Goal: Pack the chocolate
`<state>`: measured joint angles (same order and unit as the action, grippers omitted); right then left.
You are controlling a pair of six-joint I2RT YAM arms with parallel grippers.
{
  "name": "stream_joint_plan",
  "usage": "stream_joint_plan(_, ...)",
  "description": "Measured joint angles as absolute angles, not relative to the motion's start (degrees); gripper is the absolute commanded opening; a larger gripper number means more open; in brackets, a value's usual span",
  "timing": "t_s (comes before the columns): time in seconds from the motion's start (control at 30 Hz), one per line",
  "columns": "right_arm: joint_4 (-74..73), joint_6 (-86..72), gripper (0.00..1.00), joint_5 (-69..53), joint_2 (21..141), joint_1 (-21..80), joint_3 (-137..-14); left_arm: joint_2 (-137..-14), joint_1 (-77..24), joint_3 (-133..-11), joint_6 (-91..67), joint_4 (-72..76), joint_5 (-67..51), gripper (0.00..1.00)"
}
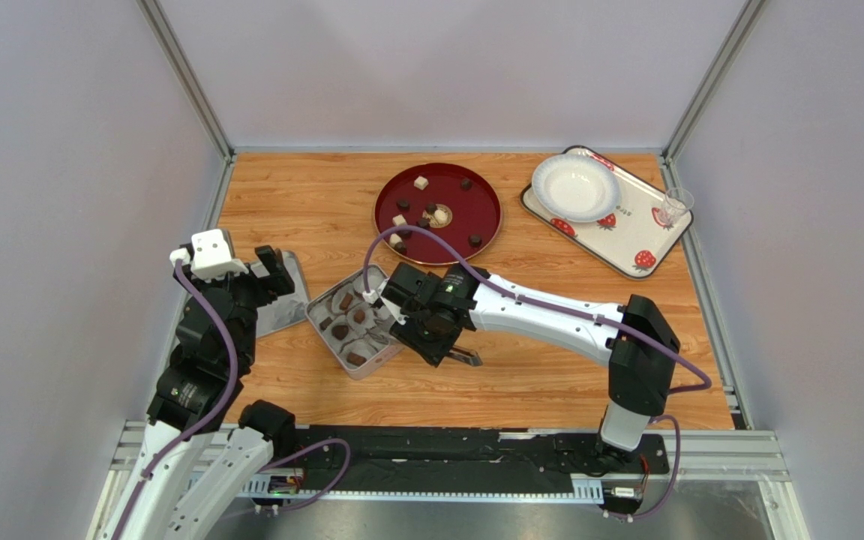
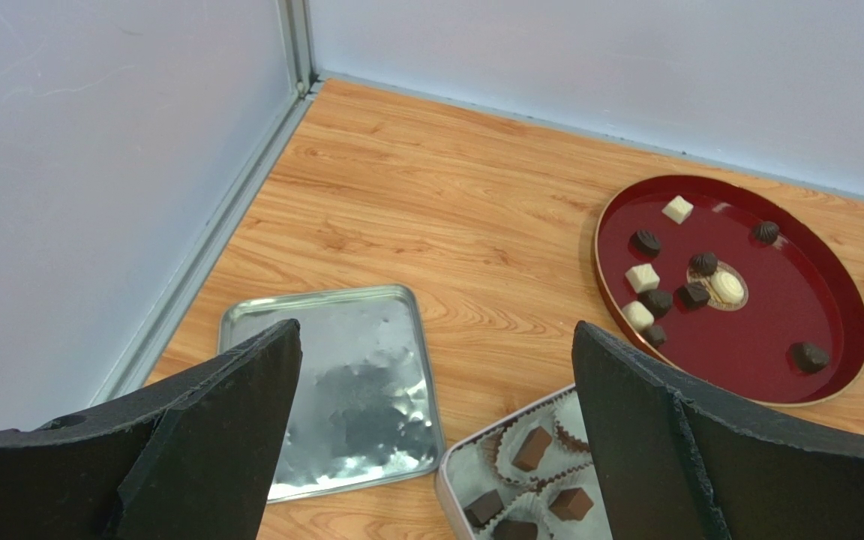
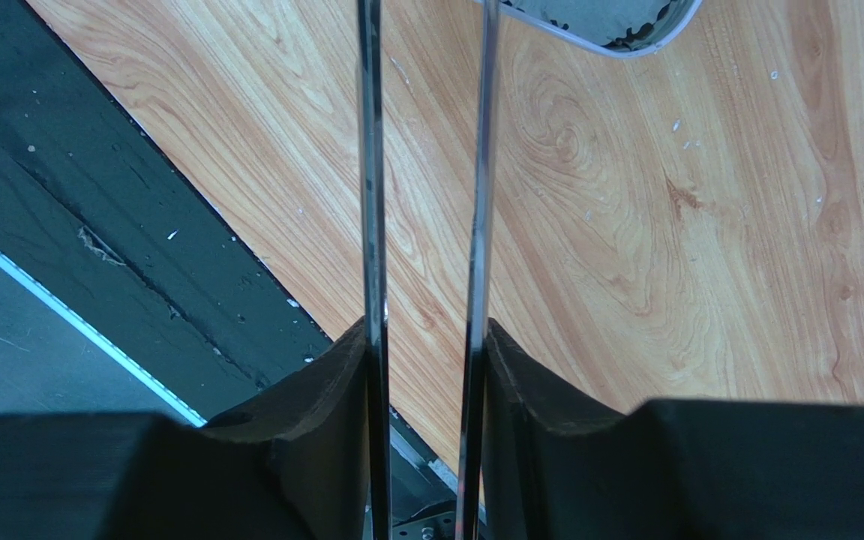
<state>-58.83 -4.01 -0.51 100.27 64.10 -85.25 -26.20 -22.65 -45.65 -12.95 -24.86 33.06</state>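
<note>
Your worktop (image 1: 538,371) bears the red plate (image 1: 459,214) with chocolate (image 2: 657,302) on it, more in the tin (image 1: 355,360) near-left of it. Farther left your left claw (image 2: 431,338) gapes empty; before the plate your right claw (image 3: 425,338) pinches tongs (image 3: 372,169).

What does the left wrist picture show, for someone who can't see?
A red plate holding small dark and white chocolates sits on a wooden table. Nearer, a flat silver lid lies beside an open tin of chocolates, between the wide-open black fingers of the left end effector.
</note>
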Motion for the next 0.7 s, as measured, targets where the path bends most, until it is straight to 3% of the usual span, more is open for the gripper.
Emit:
stream_joint_plan(0.37, -58.8, -4.0, 0.29, -1.0, 96.0, 59.5, -90.8, -26.2, -22.5, -45.6, -13.0, -24.8, 33.0, 0.98)
stream_joint_plan(0.7, -59.2, -4.6, 0.28, 0.9, 95.7, 46.9, -92.9, -29.5, -22.5, -48.6, -13.6, -23.6, 32.0, 0.98)
